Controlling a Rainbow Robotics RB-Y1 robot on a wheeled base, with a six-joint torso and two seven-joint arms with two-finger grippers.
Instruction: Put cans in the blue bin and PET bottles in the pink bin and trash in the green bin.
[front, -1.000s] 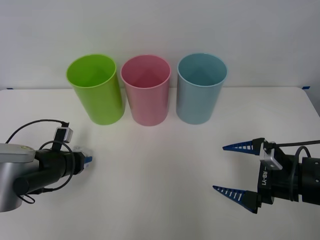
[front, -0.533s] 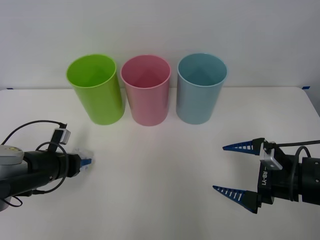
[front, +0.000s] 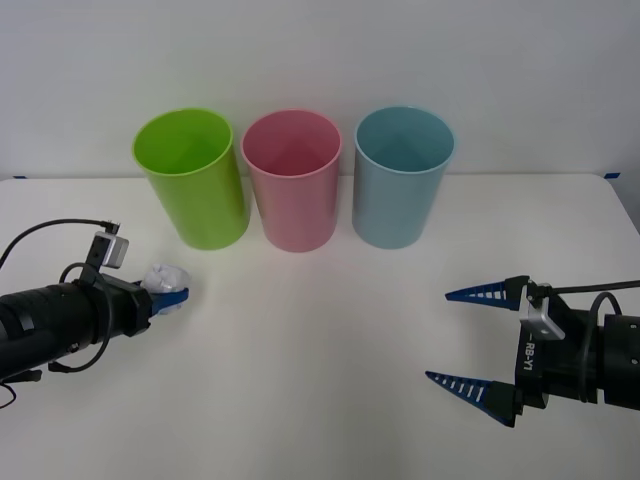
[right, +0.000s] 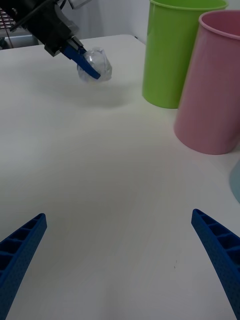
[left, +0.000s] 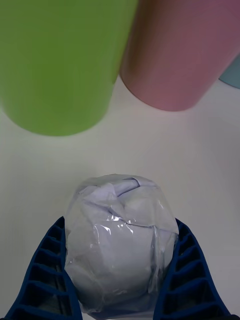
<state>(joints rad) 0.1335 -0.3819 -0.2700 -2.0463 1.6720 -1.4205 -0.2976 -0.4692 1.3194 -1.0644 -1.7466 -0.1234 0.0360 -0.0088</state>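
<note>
Looking from the front, the left claw (front: 172, 298) is squeezed shut on the trash (front: 166, 279), a little crumpled white ball, and holds it near the green bin (front: 192, 180), just in front of it and to its left side. The pink bin (front: 293, 180) stands in the middle and the blue bin (front: 402, 177) stands on the right, all three in a row at the back of the white tabletop (front: 320, 330). The right claw (front: 468, 336) waits wide open with nothing in it, well apart from the bins. From the right wrist, the ball looks lifted off the tabletop, with a soft shadow under it. From the left wrist, the two blue fingers (left: 47, 270) press on both sides of the ball, and the green and pink bins rise close ahead. The trash is picked up, but I think it is not yet in the green bin, so dropping it there is what is left. Behind the tabletop is a plain white wall (front: 320, 60).
</note>
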